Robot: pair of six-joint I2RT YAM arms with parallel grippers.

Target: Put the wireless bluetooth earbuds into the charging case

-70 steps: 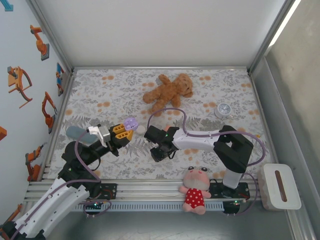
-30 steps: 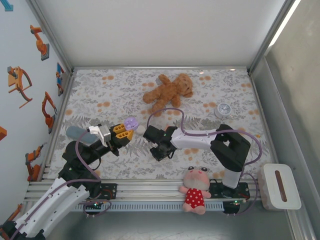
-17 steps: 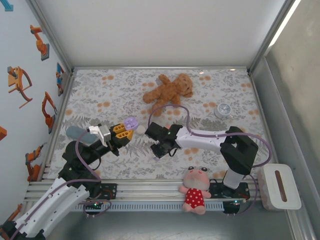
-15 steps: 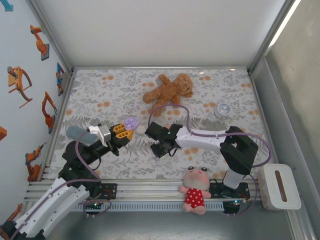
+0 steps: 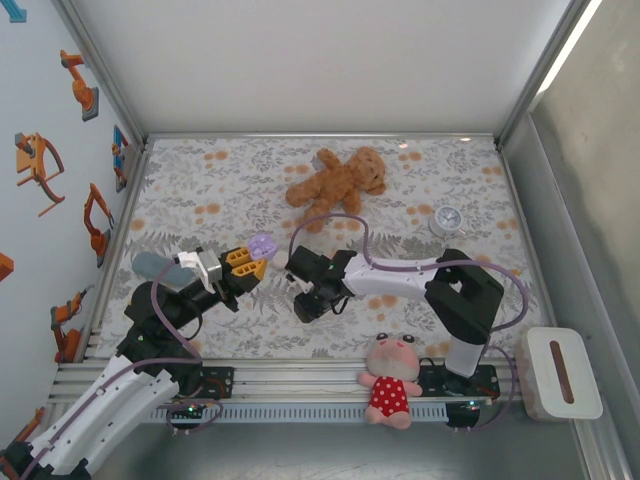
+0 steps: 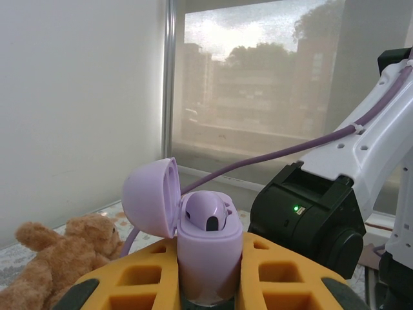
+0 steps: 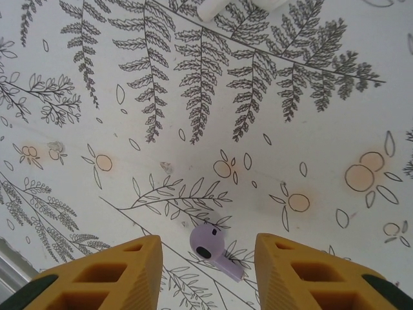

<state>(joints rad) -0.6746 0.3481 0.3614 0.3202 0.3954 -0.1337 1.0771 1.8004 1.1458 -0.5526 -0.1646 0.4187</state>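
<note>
Left wrist view: shows the left gripper (image 6: 206,284) clamped on a pale purple charging case (image 6: 206,255), pinched low on its body between yellow fingers (image 6: 145,281) and standing upright. Finds the lid (image 6: 150,197) swung open on the left side. Holds one purple earbud (image 6: 205,212) inside, seated in its well with the rounded back up and the dark tip facing the camera; cannot tell whether the place beside it is free. Catches a brown teddy bear (image 6: 61,248) at lower left and the right arm's black wrist (image 6: 310,213) close on the right.

Right wrist view: looks down at a leaf-printed tablecloth (image 7: 193,97) past the right gripper (image 7: 206,274), its yellow fingers (image 7: 116,274) spread apart and gripping nothing. Frames a second earbud (image 7: 208,242) lying flat on the cloth in the gap, touching neither finger. Points its round head up and to the left, dark opening showing, with the stem running down to the right, so the long axis sits diagonal between the fingers.

Top external view: puts both grippers near each other at mid-table, with a pink doll (image 5: 392,375) at the near edge
</note>
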